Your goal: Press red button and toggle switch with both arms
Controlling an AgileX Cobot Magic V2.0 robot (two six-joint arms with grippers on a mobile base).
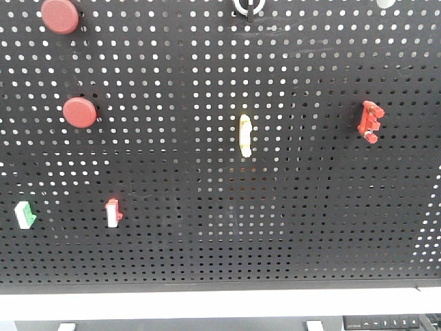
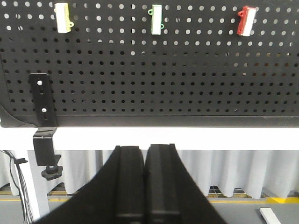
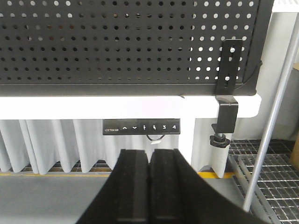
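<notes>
Left fingers (image 2: 129,182) and right fingers (image 3: 134,182) both pressed together, empty, low before the desk (image 2: 187,137); red button (image 1: 80,112) at 10 o'clock on the pegboard (image 1: 310,227), toggle switch (image 1: 112,212) at 8 o'clock: raise each squarely, press with closed tips.

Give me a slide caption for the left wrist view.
Shut left gripper below black pegboard holding yellow switch, green switch, red switch.

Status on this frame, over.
Left end effector shut, empty, short of pegboard. Right end effector same. Lower red button, red-white switch untouched. Nothing in the way.
</notes>
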